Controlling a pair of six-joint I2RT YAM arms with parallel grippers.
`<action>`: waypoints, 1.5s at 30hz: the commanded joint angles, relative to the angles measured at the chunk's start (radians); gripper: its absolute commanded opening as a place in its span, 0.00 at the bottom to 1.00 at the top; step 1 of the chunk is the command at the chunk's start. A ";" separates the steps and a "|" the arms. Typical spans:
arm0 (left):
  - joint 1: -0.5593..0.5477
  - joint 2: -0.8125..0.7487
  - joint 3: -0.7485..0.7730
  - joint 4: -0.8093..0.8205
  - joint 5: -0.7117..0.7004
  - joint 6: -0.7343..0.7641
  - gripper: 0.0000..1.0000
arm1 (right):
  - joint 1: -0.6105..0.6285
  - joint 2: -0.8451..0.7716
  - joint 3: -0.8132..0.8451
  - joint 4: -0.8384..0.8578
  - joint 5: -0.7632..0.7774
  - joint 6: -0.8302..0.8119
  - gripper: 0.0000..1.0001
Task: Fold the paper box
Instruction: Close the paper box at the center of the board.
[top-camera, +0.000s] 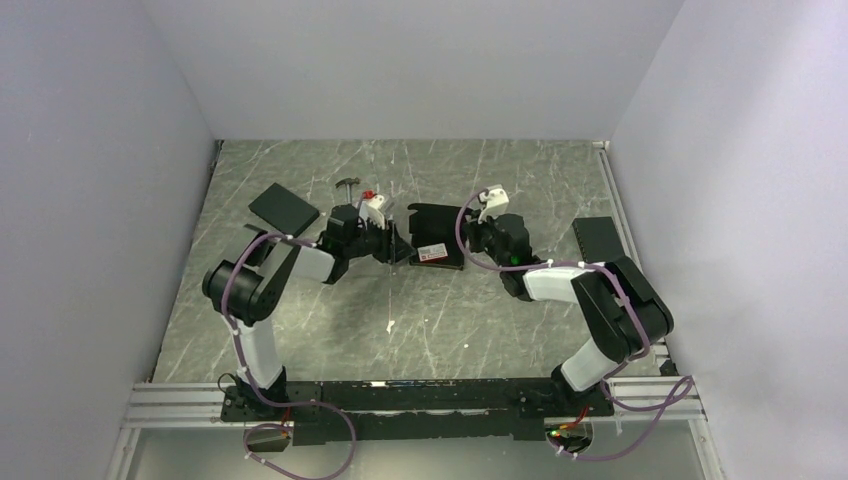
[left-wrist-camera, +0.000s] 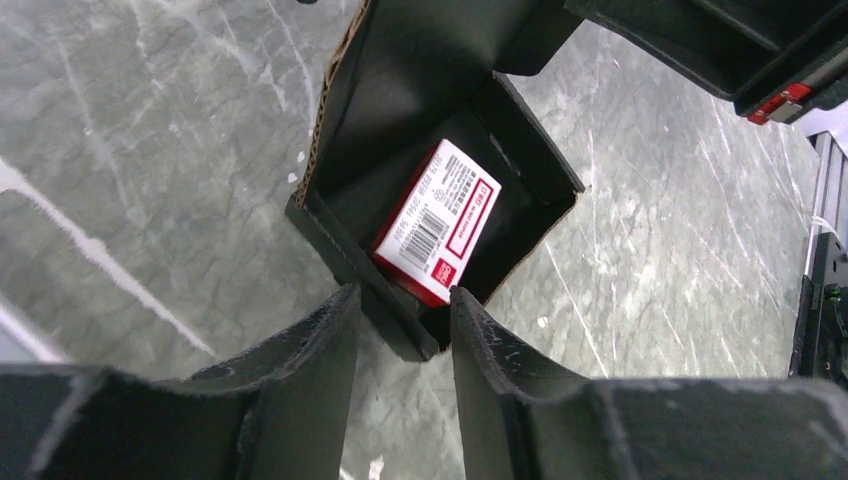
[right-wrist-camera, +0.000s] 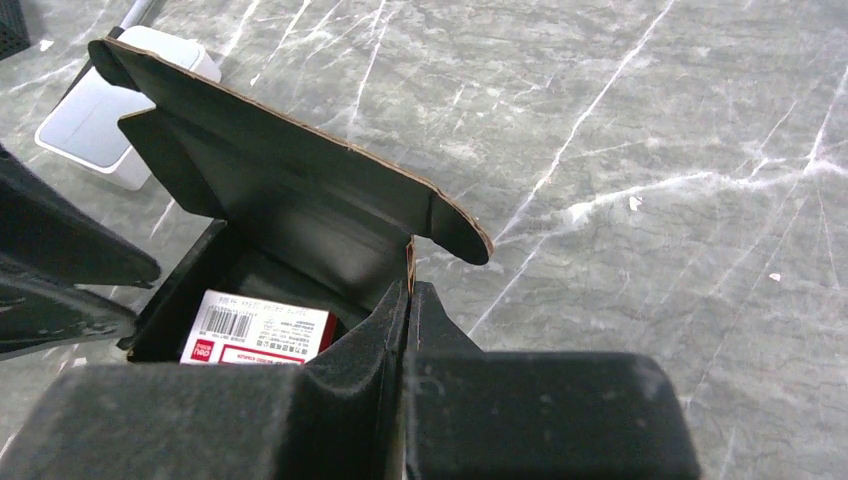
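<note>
Black die-cut cardboard, the paper box is sitting in the middle of the marbled grey table between the two arms. Its walls are standing up, its lid panel is raised open, and a red-and-white carton is lying inside.

The right hand is pinching the thin edge of the box's side wall, its fingers pressed together on it. The left hand is holding a middling gap, straddling the box's near corner wall. I cannot tell whether either left pad is touching.

Closing the left hand across that corner would probably be crushing the crease rather than folding it. A pull from the right pinch could be dragging the light box along or tearing the wall. The carton, lying askew, may be blocking flaps from tucking in. Both hands are crowding the opening, right where the lid has to come down.

One black slab is lying by the left arm and another slab by the right, both well apart from the box. A silver-grey case and a hammer-like tool are lying beyond the box, out of the fold's way.
</note>
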 joint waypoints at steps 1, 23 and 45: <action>0.035 -0.134 -0.039 -0.025 -0.068 0.017 0.45 | 0.024 0.027 -0.001 0.006 0.060 -0.035 0.00; 0.033 -0.141 0.151 -0.211 -0.223 -0.014 0.54 | 0.060 0.118 0.054 0.164 0.142 -0.136 0.00; -0.068 -0.050 0.212 -0.238 -0.419 -0.073 0.09 | 0.065 0.125 0.077 0.126 0.138 -0.113 0.00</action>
